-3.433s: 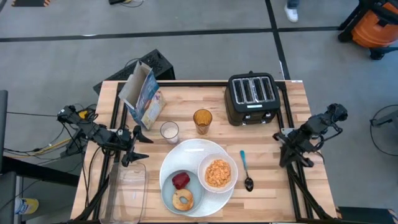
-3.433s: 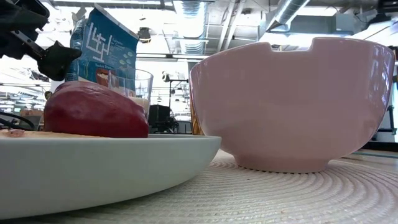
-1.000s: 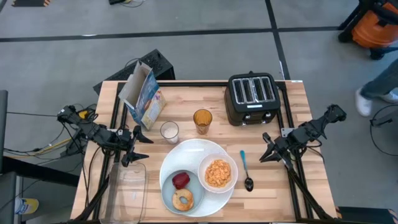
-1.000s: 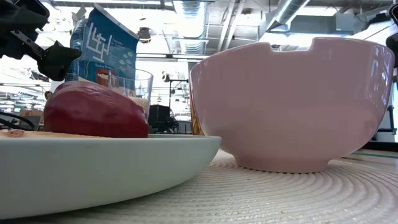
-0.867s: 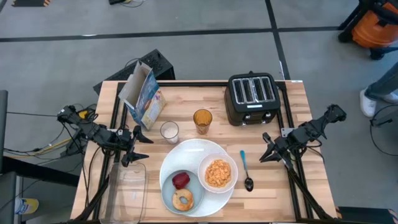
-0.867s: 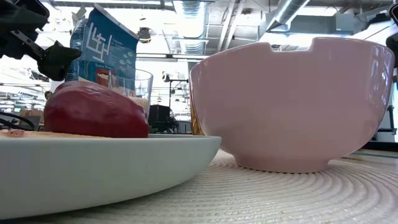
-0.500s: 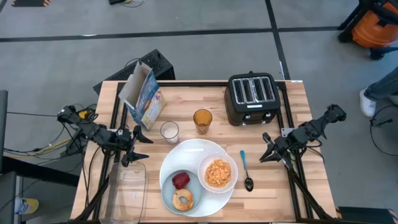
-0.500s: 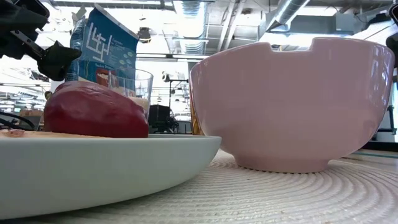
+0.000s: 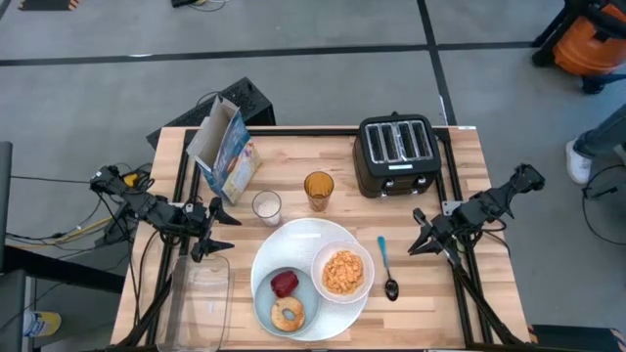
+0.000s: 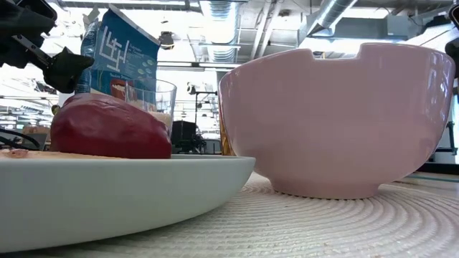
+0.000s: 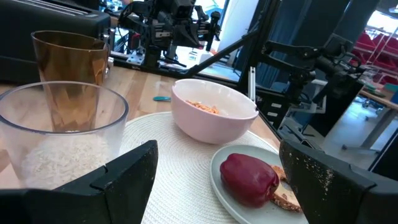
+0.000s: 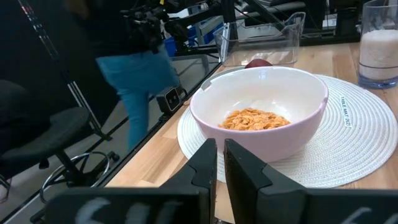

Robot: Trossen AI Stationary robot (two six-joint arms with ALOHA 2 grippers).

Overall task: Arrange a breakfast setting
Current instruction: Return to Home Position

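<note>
A round white woven mat point(image 9: 298, 240) lies near the table's front edge. On it stand a pale pink bowl point(image 9: 342, 272) of orange cereal flakes point(image 12: 256, 118) and a small pale-blue plate point(image 9: 269, 311) carrying a red apple point(image 9: 285, 284) and a browned bagel point(image 9: 288, 313). A blue-handled spoon point(image 9: 387, 269) lies right of the mat. The blue cereal box point(image 9: 225, 147) stands at the far left. My left gripper point(image 9: 210, 233) hovers open left of the mat, holding nothing. My right gripper point(image 9: 419, 235) hovers nearly shut, right of the spoon, and holds nothing.
A black four-slot toaster point(image 9: 396, 154) stands at the far right. An amber glass point(image 9: 318, 190) and a glass of white grains point(image 9: 266, 206) stand behind the mat. A clear plastic tub point(image 9: 201, 303) lies at the front left. A person's leg point(image 9: 597, 147) shows beyond the table's right.
</note>
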